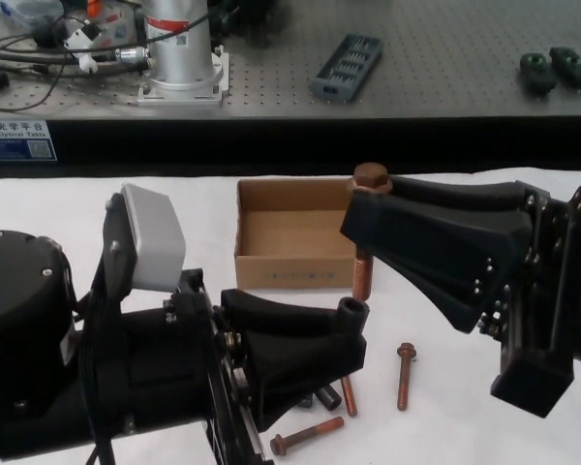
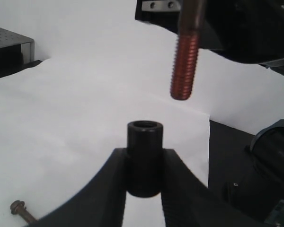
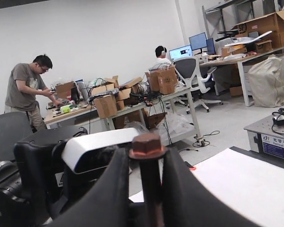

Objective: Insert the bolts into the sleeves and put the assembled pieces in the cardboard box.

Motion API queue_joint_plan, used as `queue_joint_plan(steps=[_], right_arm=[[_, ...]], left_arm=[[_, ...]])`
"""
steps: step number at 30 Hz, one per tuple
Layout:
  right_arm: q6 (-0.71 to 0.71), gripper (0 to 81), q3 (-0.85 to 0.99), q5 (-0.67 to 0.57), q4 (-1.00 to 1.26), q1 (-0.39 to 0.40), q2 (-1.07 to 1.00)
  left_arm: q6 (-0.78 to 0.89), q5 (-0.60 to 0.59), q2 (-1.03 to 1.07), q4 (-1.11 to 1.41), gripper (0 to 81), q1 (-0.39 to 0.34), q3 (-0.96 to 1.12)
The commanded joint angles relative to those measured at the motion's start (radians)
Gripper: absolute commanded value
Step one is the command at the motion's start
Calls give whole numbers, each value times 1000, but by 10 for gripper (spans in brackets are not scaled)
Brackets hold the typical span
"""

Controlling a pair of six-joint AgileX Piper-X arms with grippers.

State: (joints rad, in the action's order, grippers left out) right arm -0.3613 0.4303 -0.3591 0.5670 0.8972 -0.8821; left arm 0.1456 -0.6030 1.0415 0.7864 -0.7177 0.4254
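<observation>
The bolt [image 1: 362,276] is hanging upright at the centre of the high view, the right gripper [image 1: 366,225] clamping its shank below the head. Its threaded tip is hovering over (not touching) the sleeve [image 1: 352,311], which the left gripper [image 1: 341,334] is squeezing, just below the cardboard box [image 1: 271,269].

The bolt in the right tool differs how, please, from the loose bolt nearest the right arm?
The held bolt stands upright, head up; the loose bolt lies flat on the white cloth. The held bolt is clamped by the right tool above the sleeve; the loose bolt is untouched. Both are copper-coloured.
</observation>
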Motion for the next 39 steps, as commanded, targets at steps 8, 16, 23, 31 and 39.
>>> queue_joint_plan(steps=[8, 16, 23, 31, 39], right_arm=[[-5, 36, 2, -11, 24, 0, 0], [3, 36, 2, 35, 24, 1, 0], [11, 36, 2, 62, 22, 1, 0], [1, 36, 2, 25, -35, 1, 0], [-10, 36, 2, 5, -67, 1, 0]], left_arm=[[12, -15, 0, 84, 150, -4, 14], [12, -47, 0, 129, 150, -4, 14], [12, -50, 0, 129, 150, -4, 14], [12, -36, 0, 131, 150, -4, 14], [12, -5, 0, 148, 150, -4, 14]])
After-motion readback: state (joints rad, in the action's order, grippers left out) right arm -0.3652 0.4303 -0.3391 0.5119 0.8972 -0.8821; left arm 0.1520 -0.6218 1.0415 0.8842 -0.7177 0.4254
